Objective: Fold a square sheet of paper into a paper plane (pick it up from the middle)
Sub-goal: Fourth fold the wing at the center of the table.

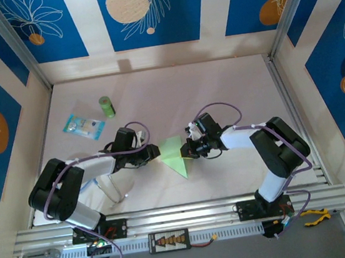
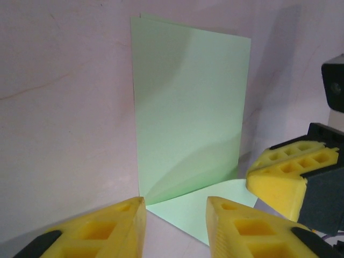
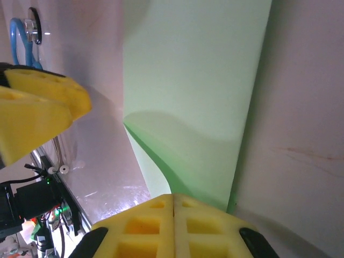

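Flanking one square sheet of paper [image 1: 174,154], left fingers [image 2: 107,231], right fingers [image 3: 156,231]

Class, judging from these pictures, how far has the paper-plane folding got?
Done: the thin pale-green paper sheet is creased, one part upright, one flat. In hand: the right gripper is shut at its edge, apparently pinching it; the left gripper is open. Left: nose folds, wings; no dart yet.
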Motion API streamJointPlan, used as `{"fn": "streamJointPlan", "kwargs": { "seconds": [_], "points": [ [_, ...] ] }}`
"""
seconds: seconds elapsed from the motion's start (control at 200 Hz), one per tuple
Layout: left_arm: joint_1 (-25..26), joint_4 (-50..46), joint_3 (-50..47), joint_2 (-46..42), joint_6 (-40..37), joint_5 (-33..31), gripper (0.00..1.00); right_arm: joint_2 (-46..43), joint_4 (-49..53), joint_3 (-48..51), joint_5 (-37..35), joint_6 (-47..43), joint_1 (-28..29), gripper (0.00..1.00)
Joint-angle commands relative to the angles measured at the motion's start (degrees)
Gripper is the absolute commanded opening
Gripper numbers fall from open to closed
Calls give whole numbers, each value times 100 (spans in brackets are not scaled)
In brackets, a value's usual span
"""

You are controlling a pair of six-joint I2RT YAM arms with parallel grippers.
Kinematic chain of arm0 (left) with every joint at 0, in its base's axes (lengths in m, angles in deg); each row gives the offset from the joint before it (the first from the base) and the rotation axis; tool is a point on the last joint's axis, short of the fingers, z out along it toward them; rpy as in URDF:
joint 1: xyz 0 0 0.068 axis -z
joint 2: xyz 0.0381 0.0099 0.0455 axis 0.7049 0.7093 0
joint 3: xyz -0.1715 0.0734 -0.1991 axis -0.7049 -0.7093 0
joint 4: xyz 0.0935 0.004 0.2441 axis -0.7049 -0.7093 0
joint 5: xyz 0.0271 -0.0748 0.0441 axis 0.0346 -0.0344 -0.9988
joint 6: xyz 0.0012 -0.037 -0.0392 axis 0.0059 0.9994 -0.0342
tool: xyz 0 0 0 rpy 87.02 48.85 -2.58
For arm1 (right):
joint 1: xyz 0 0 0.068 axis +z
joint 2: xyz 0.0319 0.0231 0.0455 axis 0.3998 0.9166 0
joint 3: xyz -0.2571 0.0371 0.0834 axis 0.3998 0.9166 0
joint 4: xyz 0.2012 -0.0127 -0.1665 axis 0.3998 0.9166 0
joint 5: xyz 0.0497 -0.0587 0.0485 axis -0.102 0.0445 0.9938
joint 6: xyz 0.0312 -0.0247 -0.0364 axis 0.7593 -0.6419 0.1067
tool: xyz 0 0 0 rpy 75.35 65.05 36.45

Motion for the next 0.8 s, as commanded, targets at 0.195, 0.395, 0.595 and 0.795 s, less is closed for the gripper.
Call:
{"fn": "streamJointPlan", "kwargs": {
  "seconds": [0.195,0.395,0.595,0.795],
  "points": [
    [-223,582,173,389,489,536,43,-420,-717,420,654,218,-127,3],
    [-233,918,170,614,746,692,44,-675,-959,615,840,329,-239,1],
    [-233,1179,189,785,893,846,44,-827,-1153,756,982,430,-345,0],
    [-236,1400,240,915,1006,987,43,-876,-1215,807,1035,461,-383,0]
  ]
}}
